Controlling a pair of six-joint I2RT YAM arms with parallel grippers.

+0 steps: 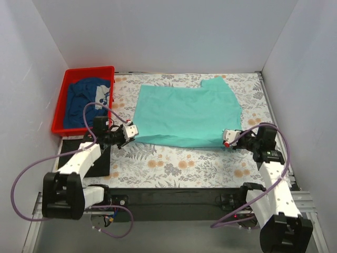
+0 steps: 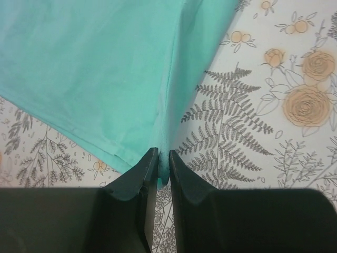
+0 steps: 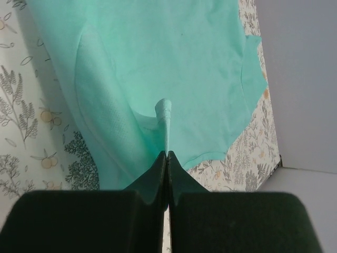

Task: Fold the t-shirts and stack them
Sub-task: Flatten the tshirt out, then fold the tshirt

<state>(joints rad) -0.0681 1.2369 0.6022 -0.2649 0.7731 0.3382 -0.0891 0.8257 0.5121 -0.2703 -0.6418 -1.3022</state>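
Observation:
The teal t-shirt [image 1: 184, 110] lies spread on the floral table cover, folded along its near edge. My left gripper [image 1: 130, 132] is closing on the shirt's near left corner; in the left wrist view [image 2: 163, 158] cloth is pinched between the fingers. My right gripper [image 1: 227, 139] is shut on the near right corner, with a ridge of teal cloth [image 3: 164, 113] rising from the closed fingertips [image 3: 167, 156]. The navy blue t-shirt [image 1: 87, 100] with a white print lies crumpled in the red bin. The black t-shirt [image 1: 97, 161] lies flat under my left arm at the table's left near edge.
The red plastic bin [image 1: 66, 89] stands at the back left corner. White walls close in the table on the left, back and right. The floral cover [image 1: 179, 166] shows bare in front of the teal shirt.

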